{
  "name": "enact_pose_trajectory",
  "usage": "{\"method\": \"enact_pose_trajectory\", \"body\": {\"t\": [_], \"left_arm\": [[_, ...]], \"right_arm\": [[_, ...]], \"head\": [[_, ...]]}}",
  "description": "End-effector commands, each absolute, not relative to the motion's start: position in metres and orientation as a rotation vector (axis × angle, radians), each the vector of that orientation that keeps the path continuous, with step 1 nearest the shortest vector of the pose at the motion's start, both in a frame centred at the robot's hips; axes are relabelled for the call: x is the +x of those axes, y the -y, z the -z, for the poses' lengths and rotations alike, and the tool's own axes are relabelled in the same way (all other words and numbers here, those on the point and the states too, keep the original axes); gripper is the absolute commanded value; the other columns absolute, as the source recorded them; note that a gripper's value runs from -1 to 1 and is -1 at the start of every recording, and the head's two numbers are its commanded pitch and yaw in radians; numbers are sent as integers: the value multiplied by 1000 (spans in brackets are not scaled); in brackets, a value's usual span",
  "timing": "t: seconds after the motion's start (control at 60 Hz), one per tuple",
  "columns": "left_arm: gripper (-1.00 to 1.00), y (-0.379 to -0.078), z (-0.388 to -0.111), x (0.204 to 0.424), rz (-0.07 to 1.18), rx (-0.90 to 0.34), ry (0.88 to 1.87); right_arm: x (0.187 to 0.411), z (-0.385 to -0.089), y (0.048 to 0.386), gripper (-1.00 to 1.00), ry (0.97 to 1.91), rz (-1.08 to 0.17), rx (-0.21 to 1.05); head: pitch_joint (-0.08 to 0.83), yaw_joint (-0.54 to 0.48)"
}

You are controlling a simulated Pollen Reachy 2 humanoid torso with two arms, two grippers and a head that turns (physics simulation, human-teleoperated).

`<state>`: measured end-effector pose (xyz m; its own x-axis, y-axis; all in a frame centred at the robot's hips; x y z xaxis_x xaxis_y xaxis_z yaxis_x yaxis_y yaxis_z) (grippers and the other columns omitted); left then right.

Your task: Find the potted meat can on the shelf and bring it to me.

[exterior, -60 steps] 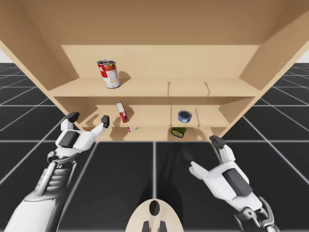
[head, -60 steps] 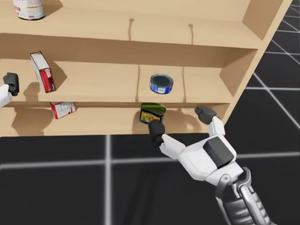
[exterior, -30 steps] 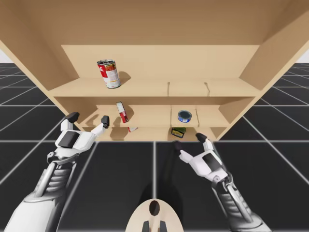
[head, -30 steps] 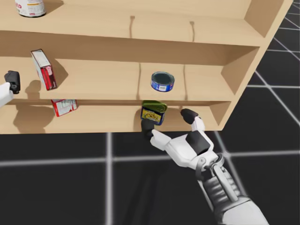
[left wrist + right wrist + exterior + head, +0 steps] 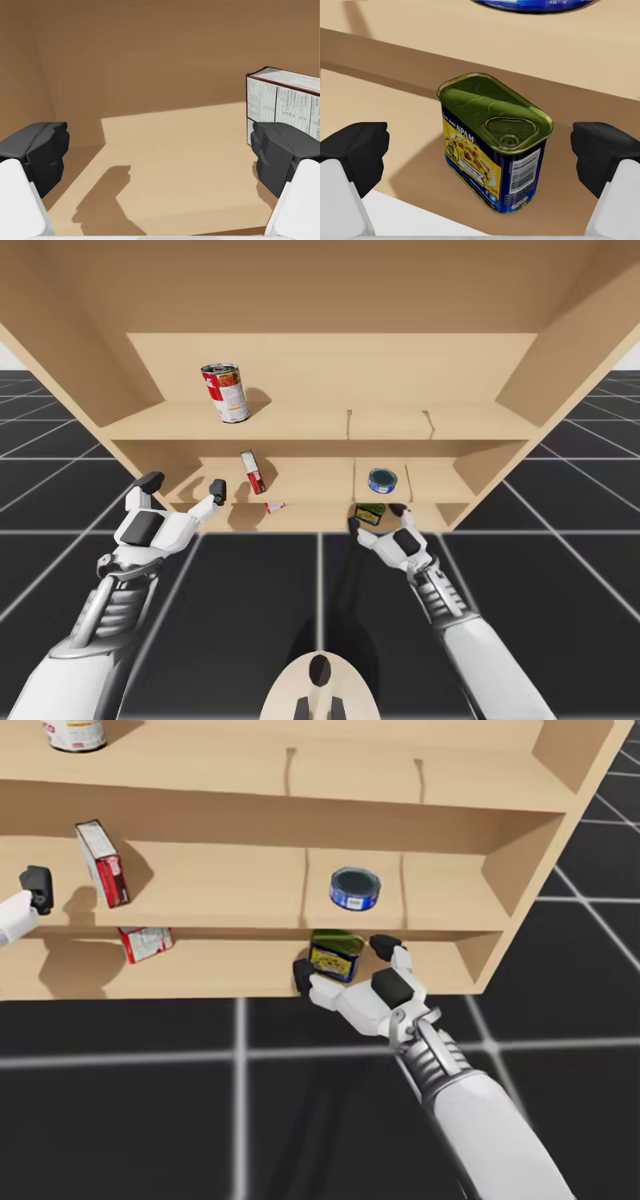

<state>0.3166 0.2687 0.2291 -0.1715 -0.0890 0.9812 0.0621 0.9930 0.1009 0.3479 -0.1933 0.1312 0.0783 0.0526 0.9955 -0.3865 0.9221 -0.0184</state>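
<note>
The potted meat can [image 5: 495, 140], a rectangular tin with a green-gold lid and blue and yellow sides, stands at the front of the lowest shelf [image 5: 300, 518]. It also appears in the high view [image 5: 370, 512] and the head view [image 5: 335, 953]. My right gripper [image 5: 480, 155] [image 5: 375, 519] [image 5: 342, 962] is open, one finger on each side of the can with a gap to both. My left gripper [image 5: 160, 155] [image 5: 184, 485] is open at the middle shelf's left end, with nothing between its fingers.
A red and white box [image 5: 285, 107] [image 5: 252, 471] stands just beside my left gripper's finger. A smaller red and white box [image 5: 145, 942] lies below it. A flat blue tin [image 5: 355, 888] sits above the meat can. A red and white can [image 5: 226, 392] stands on the top shelf.
My right arm has reached forward to the shelf, bringing its open fingers around the meat can. My head has turned slightly. The left arm has not moved.
</note>
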Motion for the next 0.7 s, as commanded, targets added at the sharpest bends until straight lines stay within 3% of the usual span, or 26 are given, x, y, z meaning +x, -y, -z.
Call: {"method": "enact_pose_trajectory", "body": {"t": [0.017, 0.533, 0.683, 0.7], "left_arm": [[-1000, -269, -229, 317, 133, 20, 1738], [-1000, -270, -230, 316, 129, 18, 1740], [-1000, -271, -230, 317, 130, 19, 1740], [-1000, -271, -230, 317, 129, 18, 1740]], "right_arm": [[366, -115, 193, -1000, 1418, -337, 253], [404, -108, 167, -1000, 1361, -383, 237], [401, -106, 167, -1000, 1372, -378, 229], [399, -106, 167, -654, 1377, -382, 213]], "head": [[618, -164], [620, -155], [621, -152], [622, -151]]}}
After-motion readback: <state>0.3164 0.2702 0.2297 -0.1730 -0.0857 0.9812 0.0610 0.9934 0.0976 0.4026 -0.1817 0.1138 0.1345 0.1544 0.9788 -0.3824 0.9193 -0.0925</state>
